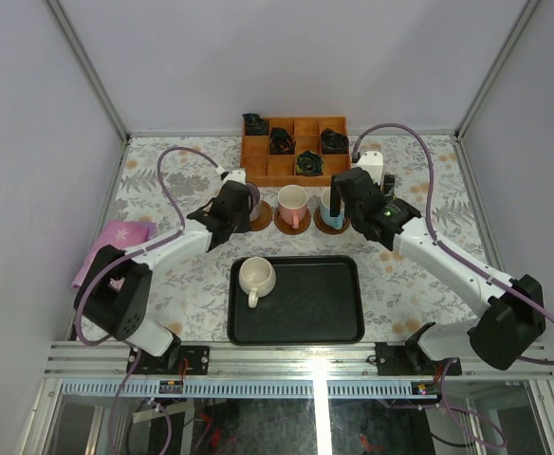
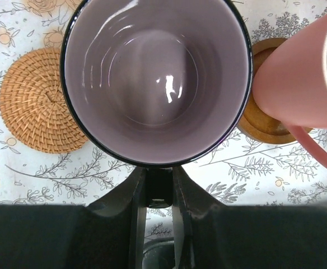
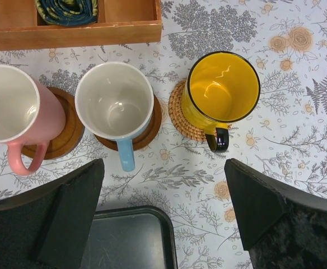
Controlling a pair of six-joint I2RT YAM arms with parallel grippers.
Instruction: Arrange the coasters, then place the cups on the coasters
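Nearest, a black tray (image 1: 301, 322) held the cream-white cup (image 1: 256, 277) in its left part. Beyond it, the left gripper (image 2: 159, 188) was closed, its fingers pinched together at the near rim of the mauve cup (image 2: 156, 78). The part they clamped was the cup's black handle, and the cup covered whatever lay beneath it. A bare woven coaster (image 2: 37, 109) lay just left of this cup. Just right of it stood the pink cup (image 2: 298, 78), cut off at the frame edge, on a brown coaster (image 2: 264, 120). The right gripper (image 3: 163, 168) hung with its jaws wide apart, gripping nothing. It was on the near side of the light blue cup (image 3: 114, 103) on a brown disc (image 3: 146, 134) and the yellow cup (image 3: 222, 87) on a second woven coaster (image 3: 180, 115). From above, it hid the yellow cup. Farthest stood the orange box (image 1: 294, 149), its dark objects (image 1: 307, 163) too small to identify.
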